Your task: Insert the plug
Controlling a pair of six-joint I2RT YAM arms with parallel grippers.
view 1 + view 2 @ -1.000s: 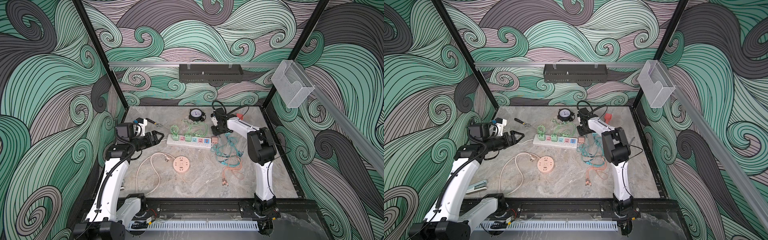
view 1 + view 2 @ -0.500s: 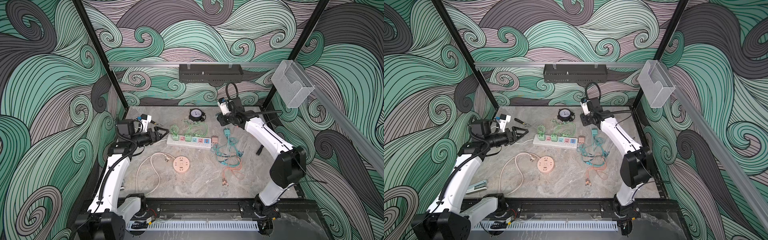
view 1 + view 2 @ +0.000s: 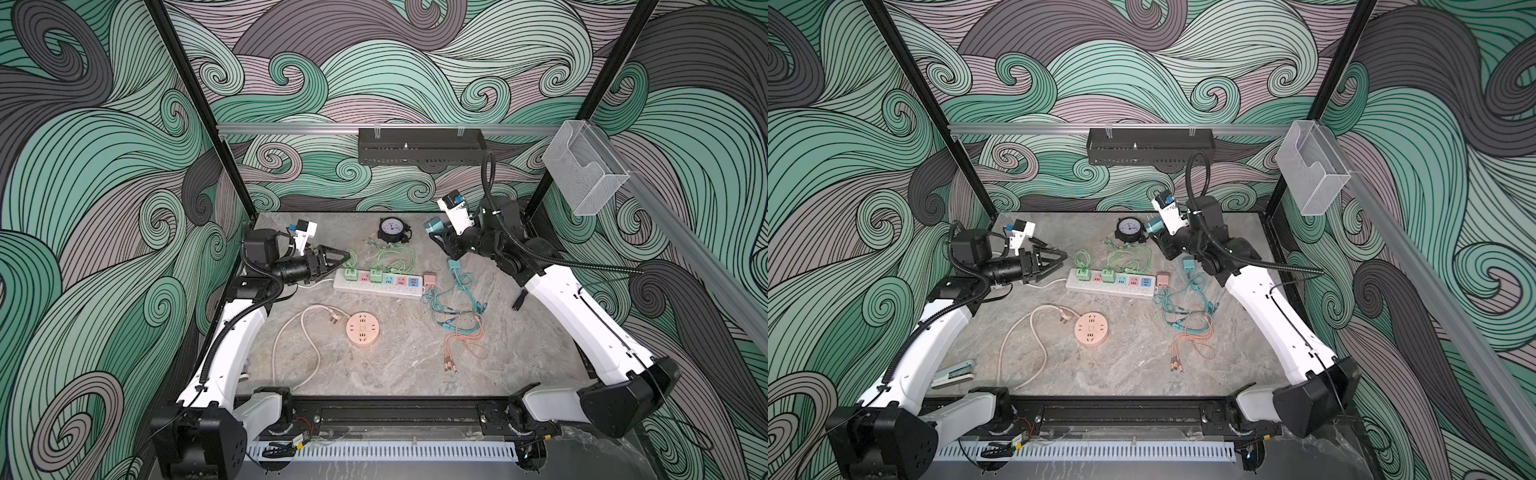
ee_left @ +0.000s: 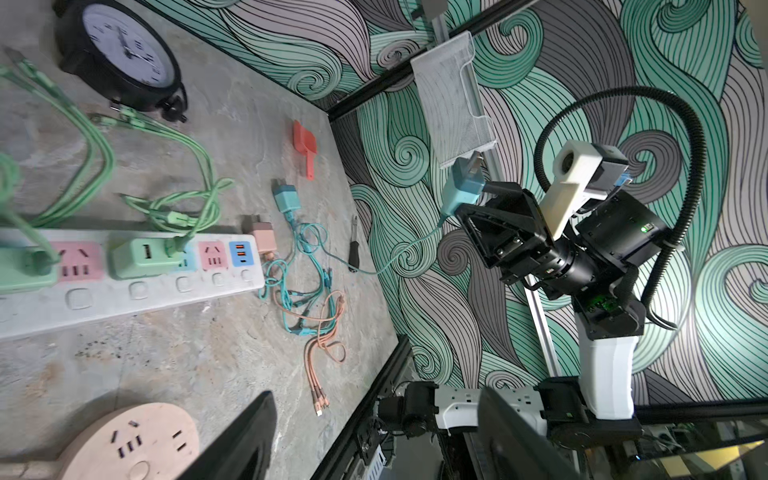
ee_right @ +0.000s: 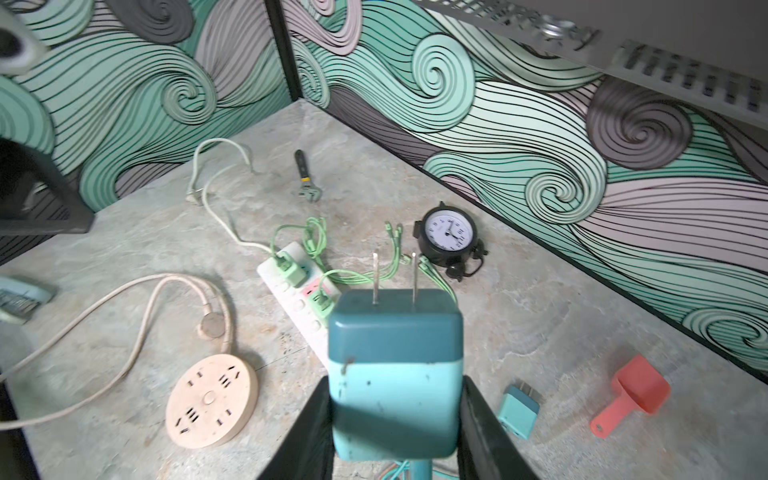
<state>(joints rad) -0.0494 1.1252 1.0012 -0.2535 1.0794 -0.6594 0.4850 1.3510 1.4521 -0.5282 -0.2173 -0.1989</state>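
Note:
A two-tone teal plug [image 5: 395,365] with two bare prongs sits between the fingers of my right gripper [image 5: 395,399], which is shut on it. In both top views that plug [image 3: 432,226] [image 3: 1152,225] hangs above the table's back right, its teal cable trailing down. The white power strip [image 3: 380,284] [image 3: 1113,284] lies mid-table with pink and blue sockets showing and two green plugs in it. My left gripper [image 3: 340,262] [image 4: 374,415] stands open and empty just off the strip's left end.
A black clock [image 3: 392,228] stands behind the strip. A second teal plug [image 3: 454,264], a pink adapter [image 3: 429,279] and tangled teal and orange cables [image 3: 453,307] lie to its right. A round pink socket [image 3: 362,329] lies in front; a red scoop [image 5: 636,390] sits at the back right.
My right arm has swung its elbow out to the right and lifted the teal plug off the table. My left gripper has slid right toward the strip's end.

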